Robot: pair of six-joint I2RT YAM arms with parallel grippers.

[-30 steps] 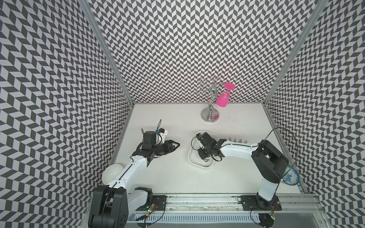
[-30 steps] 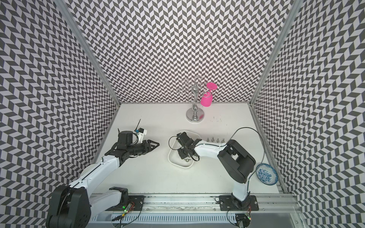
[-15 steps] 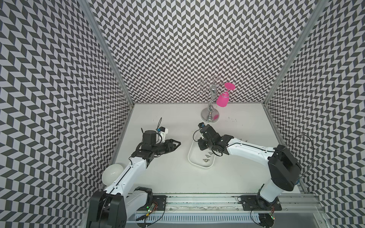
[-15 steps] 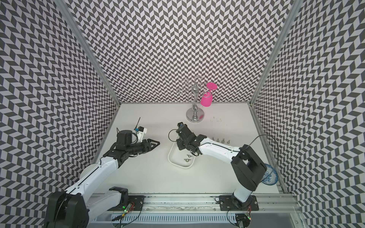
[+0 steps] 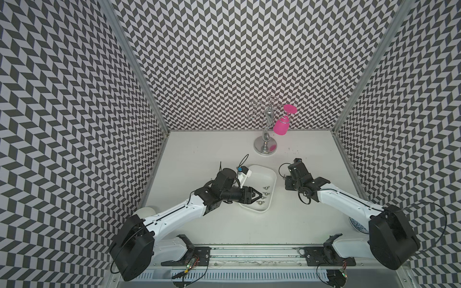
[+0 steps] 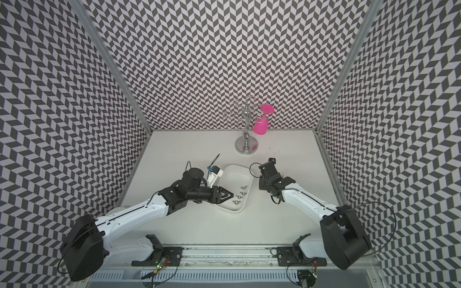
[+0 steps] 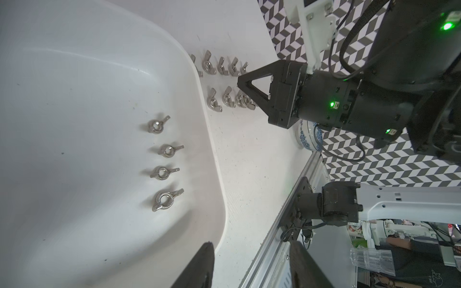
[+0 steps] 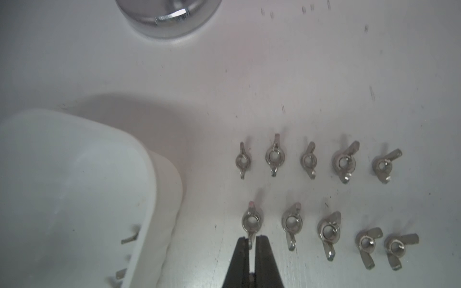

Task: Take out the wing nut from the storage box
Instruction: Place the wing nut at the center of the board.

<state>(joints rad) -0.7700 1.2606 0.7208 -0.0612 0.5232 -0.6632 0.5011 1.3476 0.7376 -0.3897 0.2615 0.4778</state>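
Observation:
The white storage box (image 5: 268, 174) (image 6: 235, 172) sits mid-table; several wing nuts (image 7: 165, 200) lie in a line inside it, along its right side. My left gripper (image 5: 258, 195) (image 7: 250, 251) hovers open over the box's near part, close to those nuts, with nothing between its fingers. Just to the right of the box my right gripper (image 8: 252, 240) (image 5: 288, 185) is shut on one wing of a wing nut (image 8: 252, 221). That nut lines up with a row of nuts on the table. The right arm hides it in both top views.
Two rows of several wing nuts (image 8: 309, 159) lie on the table right of the box. A chrome stand (image 5: 265, 147) holding a pink glass (image 5: 280, 127) stands behind. A blue-patterned bowl (image 5: 356, 224) sits front right, a round white bowl (image 5: 147, 212) front left.
My right gripper has left the box and swung right to the rows of nuts, still shut. My left gripper has moved right, from beside the box to over it.

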